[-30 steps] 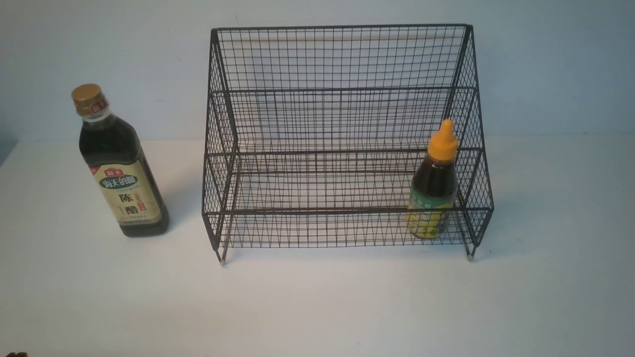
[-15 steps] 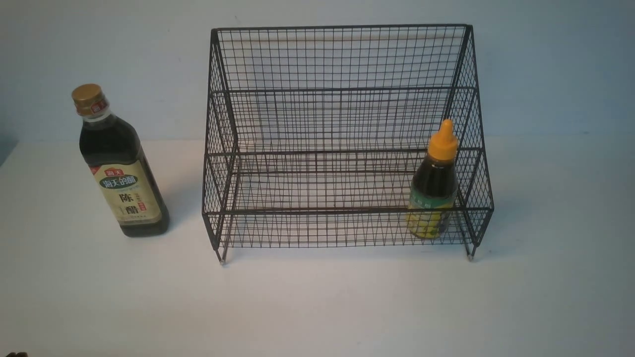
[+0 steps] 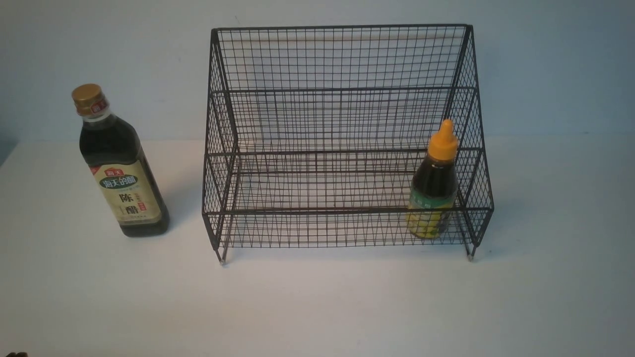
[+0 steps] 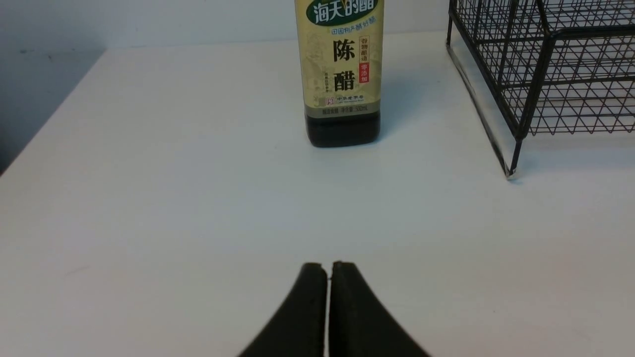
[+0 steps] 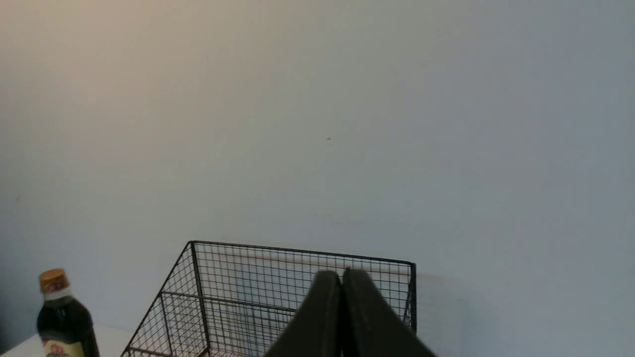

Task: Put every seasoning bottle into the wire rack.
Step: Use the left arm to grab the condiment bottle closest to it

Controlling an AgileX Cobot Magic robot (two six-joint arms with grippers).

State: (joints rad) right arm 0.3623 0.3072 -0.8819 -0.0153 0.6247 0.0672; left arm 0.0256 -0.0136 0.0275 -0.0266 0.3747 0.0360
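**Halfway there: one bottle racked, one to go**

Front view: the short bottle (image 3: 434, 186) with the orange nozzle cap stands upright inside the wire rack (image 3: 337, 57). It's on the low near step at the right end, just beside the right side wall. The tall bottle (image 3: 121, 168) with the gold cap is upright on the white table (image 3: 317, 307), left of the rack and clear of it. So I'd call it half done.

Left wrist view: the left gripper (image 4: 327, 267) has its jaws pressed together with nothing in them. It sits low over the table, and the tall bottle is straight ahead but well apart.

Right wrist view: the right gripper (image 5: 341, 275) is closed and empty too, aimed up over the rack at the wall.

What's left, I reckon, is grabbing the tall bottle and setting it in the rack. There's loads of room left of the short one.
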